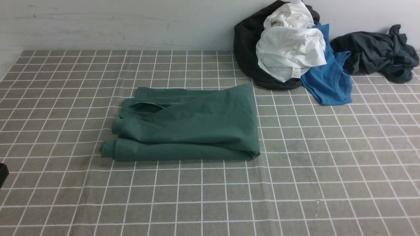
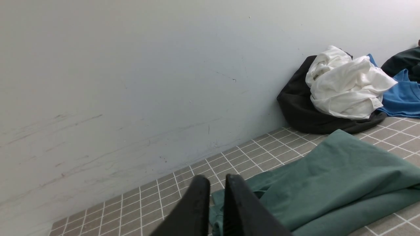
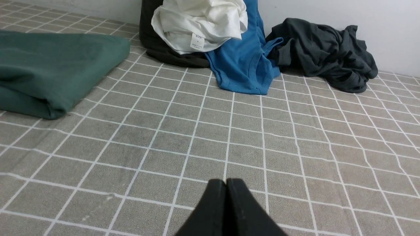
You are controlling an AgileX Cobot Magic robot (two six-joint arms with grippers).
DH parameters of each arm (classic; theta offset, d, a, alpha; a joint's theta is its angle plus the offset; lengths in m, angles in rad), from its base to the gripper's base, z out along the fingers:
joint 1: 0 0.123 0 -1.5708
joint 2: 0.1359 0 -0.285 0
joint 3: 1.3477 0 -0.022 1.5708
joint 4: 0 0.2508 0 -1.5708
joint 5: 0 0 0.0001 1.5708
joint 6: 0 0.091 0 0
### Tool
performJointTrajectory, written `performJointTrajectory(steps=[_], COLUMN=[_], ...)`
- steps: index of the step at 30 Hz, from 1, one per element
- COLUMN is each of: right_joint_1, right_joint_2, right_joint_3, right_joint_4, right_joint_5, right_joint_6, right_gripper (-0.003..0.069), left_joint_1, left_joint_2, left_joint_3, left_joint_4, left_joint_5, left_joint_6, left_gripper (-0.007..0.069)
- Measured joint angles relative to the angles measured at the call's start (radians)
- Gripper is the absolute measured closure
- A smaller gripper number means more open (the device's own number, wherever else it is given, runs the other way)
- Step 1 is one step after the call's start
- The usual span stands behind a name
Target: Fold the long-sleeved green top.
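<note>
Both of my hands are drawn back from the cloth. On my left hand (image 2: 216, 183) the two black fingers stand a narrow slit apart with nothing between them, so I cannot tell whether to call it released or clenched; it hangs over the tiled worktop (image 1: 295, 183) just beside the sleeve end of the green long-sleeved top (image 1: 188, 126). On my right hand (image 3: 226, 185) the fingers are pressed together, clenched on nothing, above bare tiles well apart from the top.

Along the back wall (image 2: 131, 82), toward my right, sits a heap of other laundry: a black garment (image 1: 246, 42) slumped against the wall, a crumpled white shirt (image 1: 290, 49) with a small label piled on it, a bright blue shirt (image 1: 328, 82) spilling forward from under the white one, and a dark grey garment (image 1: 377, 52) bunched further right. The black garment's lower edge comes near the top's far right corner, though I cannot tell whether they touch. Nothing lies between either hand and the top.

The top lies folded in a layered rectangle a little left of the worktop's middle. Its long axis runs left to right, roughly parallel to the wall. The rolled cuffs and loose sleeve edges face my left; the smooth folded edge faces my right.
</note>
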Motion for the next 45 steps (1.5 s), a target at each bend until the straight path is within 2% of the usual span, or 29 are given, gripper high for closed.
performJointTrajectory(steps=[22,27,31,35,36,38,42,45], right_joint_1=[0.000,0.000,0.000,0.000,0.000,0.000,0.000,0.000], right_joint_2=[0.000,0.000,0.000,0.000,0.000,0.000,0.000,0.000], right_joint_3=[0.000,0.000,0.000,0.000,0.000,0.000,0.000,0.000], right_joint_4=[0.002,0.001,0.001,0.000,0.000,0.000,-0.001,-0.001], right_joint_5=[0.000,0.000,0.001,0.001,0.001,0.001,0.001,0.001], right_joint_6=[-0.001,-0.001,-0.003,-0.004,-0.004,-0.004,-0.004,-0.004], right_gripper=[0.0673,0.0673,0.0673,0.0673,0.0673,0.0673,0.0673,0.0673], left_joint_1=[0.005,0.076,0.140,0.188,0.202,0.209,0.212,0.212], left_joint_2=[-0.016,-0.087,-0.116,-0.117,-0.117,-0.117,-0.117,-0.117], left_joint_3=[0.030,0.102,0.200,0.232,0.233,0.237,0.236,0.236], left_joint_4=[0.000,-0.004,-0.076,-0.141,-0.143,-0.143,-0.145,-0.145], left_joint_5=[-0.018,-0.022,-0.030,0.081,0.182,0.267,0.285,0.285], left_joint_6=[0.000,0.005,-0.042,-0.082,-0.089,-0.089,-0.092,-0.095], left_gripper=[0.0570,0.0570,0.0570,0.0570,0.0570,0.0570,0.0570,0.0599])
